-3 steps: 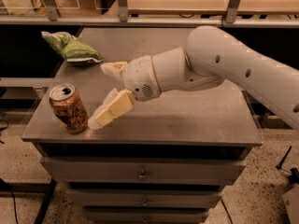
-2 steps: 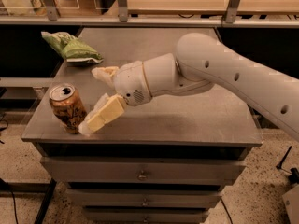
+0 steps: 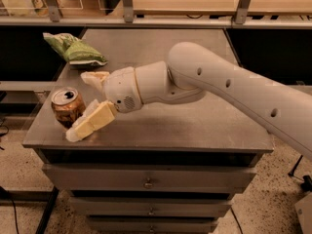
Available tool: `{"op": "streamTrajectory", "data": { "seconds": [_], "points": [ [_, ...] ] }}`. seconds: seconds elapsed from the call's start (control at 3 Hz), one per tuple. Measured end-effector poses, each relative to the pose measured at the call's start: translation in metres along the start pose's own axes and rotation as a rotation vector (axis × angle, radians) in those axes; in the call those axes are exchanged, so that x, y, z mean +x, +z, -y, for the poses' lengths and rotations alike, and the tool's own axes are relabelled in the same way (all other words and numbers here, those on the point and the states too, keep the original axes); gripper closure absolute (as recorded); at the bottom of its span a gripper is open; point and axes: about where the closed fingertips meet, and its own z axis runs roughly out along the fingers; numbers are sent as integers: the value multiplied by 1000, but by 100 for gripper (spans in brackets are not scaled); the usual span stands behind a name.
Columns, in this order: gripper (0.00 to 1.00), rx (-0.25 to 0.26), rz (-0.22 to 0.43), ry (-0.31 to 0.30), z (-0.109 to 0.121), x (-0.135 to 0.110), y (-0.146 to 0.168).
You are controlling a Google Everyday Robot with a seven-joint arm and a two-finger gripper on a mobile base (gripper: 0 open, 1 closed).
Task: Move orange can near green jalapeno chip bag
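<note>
The claw [image 3: 77, 106] sits at the left of the frame, its fingers spread wide on either side of the can [image 3: 66, 107]. The can stands upright near the desk's [image 3: 195, 123] lower-left corner, and the nearer finger [image 3: 92, 122] is just beside it. The bag [image 3: 74, 50] lies in the upper left, apart from the can.

- Sliding the end effector [image 3: 78, 105] leftward over the desk [image 3: 195, 130], right up beside the orange can [image 3: 66, 108].
- Reaching the front finger [image 3: 92, 122] along the can's near side, the other finger behind it, both spread.
</note>
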Motion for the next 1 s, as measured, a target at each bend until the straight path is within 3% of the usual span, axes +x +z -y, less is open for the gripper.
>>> {"op": "streamTrajectory", "data": {
  "seconds": [0.33, 1.0],
  "points": [
    [18, -7, 18, -9, 0, -1, 9],
    [64, -29, 44, -9, -1, -1, 7]
  ]
}}
